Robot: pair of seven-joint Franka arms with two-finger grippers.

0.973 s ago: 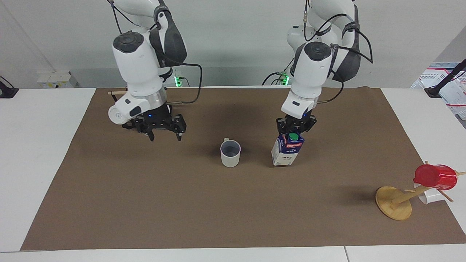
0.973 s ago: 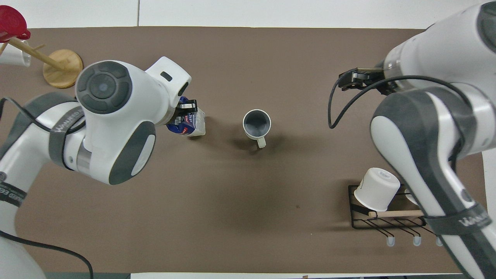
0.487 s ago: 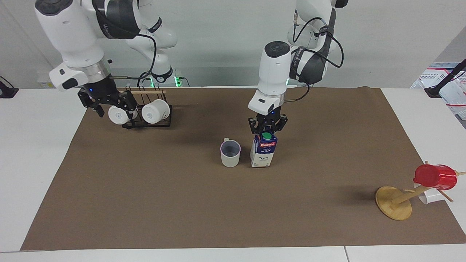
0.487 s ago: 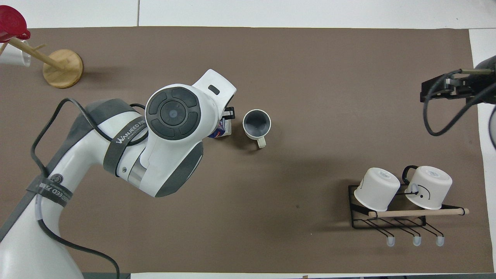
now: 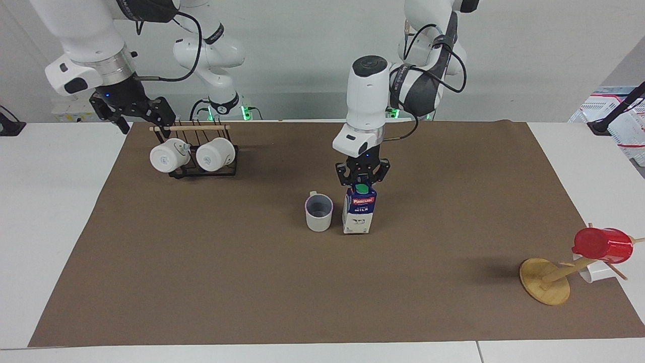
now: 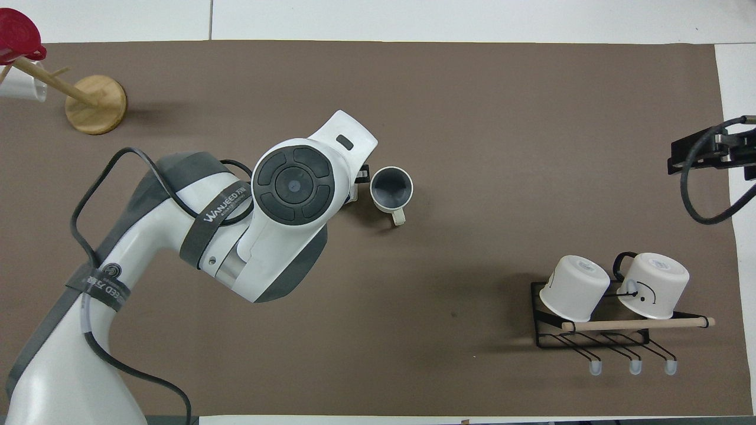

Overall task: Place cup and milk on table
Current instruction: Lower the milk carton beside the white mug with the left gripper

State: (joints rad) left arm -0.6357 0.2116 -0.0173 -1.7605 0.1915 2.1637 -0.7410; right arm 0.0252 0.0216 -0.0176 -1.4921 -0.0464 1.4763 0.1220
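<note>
The off-white cup [image 5: 319, 213] stands upright near the middle of the brown mat [image 5: 252, 292] on the white table [image 5: 50, 212]; it also shows in the overhead view [image 6: 391, 189]. The blue and white milk carton [image 5: 360, 214] stands upright right beside the cup, toward the left arm's end, its base at the mat. My left gripper [image 5: 363, 182] is shut on the carton's top. In the overhead view the left arm hides the carton. My right gripper [image 5: 144, 120] is open and empty, raised over the mat's edge by the mug rack, and shows in the overhead view [image 6: 703, 156].
A black wire rack [image 5: 201, 171] with two white mugs [image 5: 165, 157] [image 5: 215, 154] sits near the right arm's base. A wooden mug tree [image 5: 545, 281] holding a red cup [image 5: 602, 244] and a white mug stands at the left arm's end.
My left gripper carried the milk across the mat and now holds it close beside the cup. My right gripper rose and drew back past the mug rack toward its end of the table.
</note>
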